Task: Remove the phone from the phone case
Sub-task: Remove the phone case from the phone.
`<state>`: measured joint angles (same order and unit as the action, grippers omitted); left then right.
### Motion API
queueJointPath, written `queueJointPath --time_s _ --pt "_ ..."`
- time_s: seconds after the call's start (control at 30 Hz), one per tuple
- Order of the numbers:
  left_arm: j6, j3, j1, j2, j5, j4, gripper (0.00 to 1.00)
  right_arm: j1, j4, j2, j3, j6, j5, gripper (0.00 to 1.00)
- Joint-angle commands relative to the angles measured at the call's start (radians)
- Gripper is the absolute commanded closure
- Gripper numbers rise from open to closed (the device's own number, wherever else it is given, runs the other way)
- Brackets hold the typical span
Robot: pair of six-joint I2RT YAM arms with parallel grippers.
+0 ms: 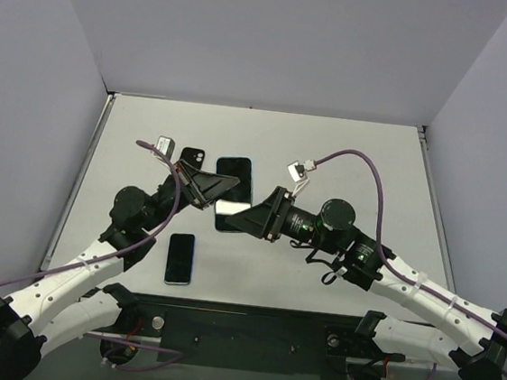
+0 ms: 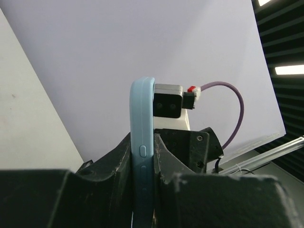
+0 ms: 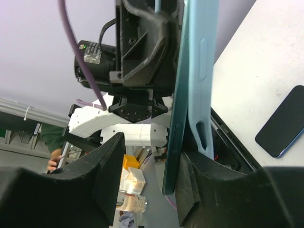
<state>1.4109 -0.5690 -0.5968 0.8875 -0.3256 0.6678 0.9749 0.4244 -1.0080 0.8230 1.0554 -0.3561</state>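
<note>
A phone with a dark screen (image 1: 233, 183) in a light blue case is held up on edge above the table's middle. My left gripper (image 1: 210, 188) is shut on the case's edge (image 2: 142, 156), which stands between its fingers (image 2: 116, 161). My right gripper (image 1: 243, 218) is at the phone's near end. In the right wrist view its jaws (image 3: 149, 152) stand partly open. The dark teal phone edge (image 3: 173, 142) lies against one finger (image 3: 199, 190). There the phone has parted from the blue case (image 3: 202, 71).
A second dark phone (image 1: 180, 258) lies flat on the table near my left arm and also shows in the right wrist view (image 3: 280, 121). A small dark item (image 1: 191, 158) lies just behind the left gripper. The black base rail (image 1: 248, 330) runs along the near edge.
</note>
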Motion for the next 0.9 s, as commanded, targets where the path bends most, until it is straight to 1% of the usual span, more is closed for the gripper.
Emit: queueJointPath --time_s 0.0,0.03,0.07,0.1,0.13,0.17,0.23,0.3,0.37,0.43,0.5,0.53,0.6,0.7,0.77,0.83,0.87 --pt "0.005 -0.065 -0.066 -0.053 -0.131 0.029 1.00 -0.039 0.152 -0.069 0.042 0.018 0.028 0.68" --pt "-0.001 -0.065 -0.067 -0.062 -0.136 0.012 1.00 -0.050 0.165 -0.072 0.038 0.035 0.026 0.79" --pt "-0.022 -0.063 -0.067 -0.068 -0.138 -0.031 0.97 -0.051 0.194 -0.073 0.025 0.043 0.020 0.89" --pt "-0.055 -0.062 -0.067 -0.084 -0.139 -0.049 0.83 -0.061 0.209 -0.073 0.019 0.061 0.016 1.00" --pt "-0.072 -0.054 -0.067 -0.110 -0.135 -0.081 0.75 -0.065 0.221 -0.066 0.007 0.067 0.005 1.00" --pt "-0.096 -0.051 -0.067 -0.119 -0.129 -0.103 0.57 -0.076 0.224 -0.051 0.001 0.078 0.003 1.00" --pt "-0.142 -0.029 -0.064 -0.166 -0.113 -0.131 0.40 -0.094 0.221 -0.021 -0.019 0.092 0.000 1.00" --pt "-0.194 -0.009 -0.064 -0.221 -0.099 -0.158 0.29 -0.116 0.218 0.015 -0.038 0.110 -0.014 1.00" --pt "-0.248 -0.008 -0.063 -0.261 -0.084 -0.224 0.23 -0.133 0.231 0.043 -0.048 0.126 -0.043 1.00" --pt "-0.288 -0.014 -0.064 -0.283 -0.076 -0.275 0.23 -0.142 0.226 0.066 -0.050 0.133 -0.066 1.00" --pt "-0.309 -0.019 -0.067 -0.288 -0.082 -0.297 0.27 -0.146 0.231 0.086 -0.050 0.135 -0.084 1.00" --pt "-0.309 -0.012 -0.067 -0.285 -0.090 -0.292 0.34 -0.147 0.231 0.092 -0.051 0.133 -0.096 1.00" --pt "-0.303 -0.008 -0.067 -0.269 -0.110 -0.278 0.42 -0.156 0.226 0.109 -0.054 0.137 -0.101 1.00" --pt "-0.300 -0.020 -0.080 -0.231 -0.161 -0.246 0.39 -0.163 0.229 0.126 -0.061 0.144 -0.099 1.00" --pt "-0.306 -0.028 -0.104 -0.206 -0.161 -0.232 0.38 -0.165 0.243 0.128 -0.065 0.155 -0.103 1.00" --pt "-0.317 -0.035 -0.124 -0.191 -0.152 -0.237 0.42 -0.171 0.258 0.129 -0.065 0.170 -0.107 1.00" --pt "-0.322 -0.037 -0.132 -0.190 -0.147 -0.240 0.46 -0.173 0.269 0.131 -0.065 0.178 -0.109 1.00"
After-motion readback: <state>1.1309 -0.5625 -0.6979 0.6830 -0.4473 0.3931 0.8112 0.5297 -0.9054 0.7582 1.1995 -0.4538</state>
